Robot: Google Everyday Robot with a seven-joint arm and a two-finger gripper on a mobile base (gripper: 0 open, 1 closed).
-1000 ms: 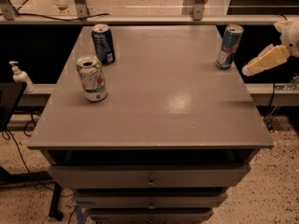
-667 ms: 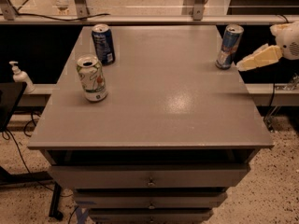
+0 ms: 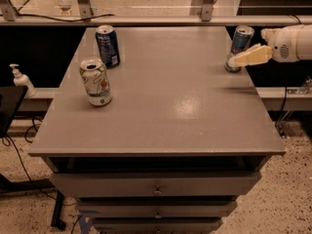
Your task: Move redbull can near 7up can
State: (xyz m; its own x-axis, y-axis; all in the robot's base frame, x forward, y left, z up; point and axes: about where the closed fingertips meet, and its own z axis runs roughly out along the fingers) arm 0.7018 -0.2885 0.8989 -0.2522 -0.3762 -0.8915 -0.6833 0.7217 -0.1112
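1. Slid in from the right over the past second: gripper, earlier hanging off the table's edge clear of the redbull can, now level with that can's lower half and reaching across its front.
2. Pictured upright at the far right corner of the table, close to both edges and unmoved between shots: the slim blue-and-silver can.
3. Cannot tell whether the gripper is apart, together or clamped on anything. Seen side-on, as one pale wedge across the can's base.
4. Standing well apart on the left half: 7up can, white and green, upright, with a dark blue can just behind it near the far edge.
5. Judged to be at the reach-and-grasp stage; lifting and carrying across the table not yet begun.
6. Risk one: tipping the tall, narrow can or shoving it off the nearby right or back edge, caused by low, sideways contact before a proper hold.
7. Risk two: slipping mid-carry, caused by gripping so low on a smooth, tall shape.
8. Risk three: knocking over the 7up can or the dark blue can on arrival, caused by setting down too tight against them. Safer to aim for bare surface just beside the 7up can's right.
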